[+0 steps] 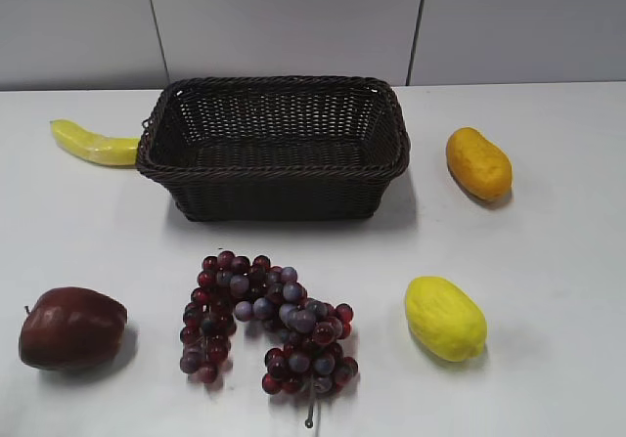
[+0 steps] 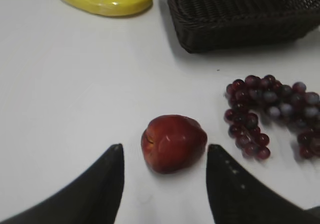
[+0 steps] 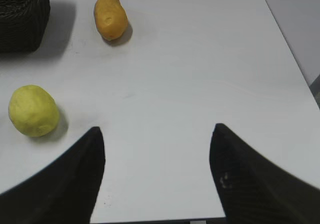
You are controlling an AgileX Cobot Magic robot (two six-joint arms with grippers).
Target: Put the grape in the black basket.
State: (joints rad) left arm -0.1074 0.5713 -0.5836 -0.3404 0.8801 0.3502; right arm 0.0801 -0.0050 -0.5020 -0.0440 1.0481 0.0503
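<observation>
The grape bunch, dark red and purple, lies on the white table in front of the black basket. The basket stands at the back middle and looks empty. In the left wrist view the grape is at the right and the basket at the top right. My left gripper is open above the table, with a dark red apple just ahead of its fingertips. My right gripper is open and empty over bare table. Neither gripper shows in the exterior view.
The apple lies at the front left. A banana lies left of the basket. An orange fruit sits at the back right and a yellow lemon-like fruit at the front right. The table's right edge is near.
</observation>
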